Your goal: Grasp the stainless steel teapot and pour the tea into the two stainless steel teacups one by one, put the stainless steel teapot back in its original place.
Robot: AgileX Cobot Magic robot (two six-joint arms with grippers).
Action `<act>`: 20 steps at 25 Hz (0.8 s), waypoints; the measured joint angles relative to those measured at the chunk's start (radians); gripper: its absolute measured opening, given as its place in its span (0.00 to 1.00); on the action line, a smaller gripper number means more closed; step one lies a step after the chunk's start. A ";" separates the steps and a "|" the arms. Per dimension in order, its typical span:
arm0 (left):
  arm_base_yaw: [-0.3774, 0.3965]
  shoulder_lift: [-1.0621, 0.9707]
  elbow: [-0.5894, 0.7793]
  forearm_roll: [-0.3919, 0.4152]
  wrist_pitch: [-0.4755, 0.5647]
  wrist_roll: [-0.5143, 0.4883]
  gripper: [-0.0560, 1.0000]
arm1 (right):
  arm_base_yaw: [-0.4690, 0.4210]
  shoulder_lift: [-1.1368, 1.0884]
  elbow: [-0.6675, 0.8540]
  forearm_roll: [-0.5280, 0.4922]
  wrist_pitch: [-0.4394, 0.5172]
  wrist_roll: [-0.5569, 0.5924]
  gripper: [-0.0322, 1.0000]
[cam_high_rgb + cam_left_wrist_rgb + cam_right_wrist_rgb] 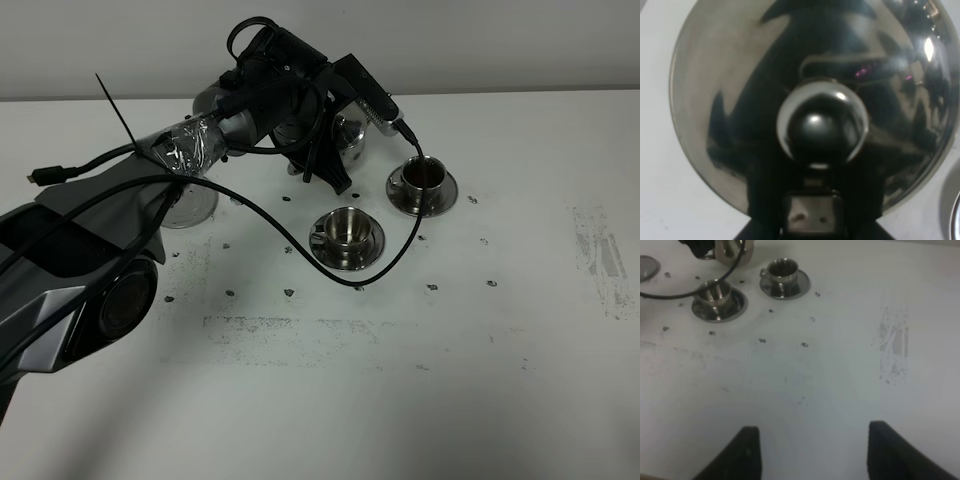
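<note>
Halfway through the pouring: one cup holds tea, one does not.

We find the small shiny stainless steel teapot (352, 133) off its flat round ringed steel tray (195, 210), which lies at 9 o'clock of the near steel teacup (347, 232). The pot is at 12 o'clock of that cup, under the left tool (325, 170). The far steel teacup (422, 185), at 2 o'clock of the near one, shows dark reddish-brown tea (424, 174). The near one looks empty to us, so we judge that its filling and the pot's return are left to do. The left wrist view is filled by the domed lid and its round knob (822, 125), so we cannot tell how tightly that tool's jaws close, nor whether the pot is clear of the white tabletop (400, 380). The right tool (815, 455) is about half open, holding nothing, well apart from the cups.
</note>
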 joint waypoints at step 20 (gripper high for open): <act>0.000 -0.076 0.000 0.017 0.075 0.020 0.23 | 0.000 0.000 0.000 0.000 0.000 0.000 0.47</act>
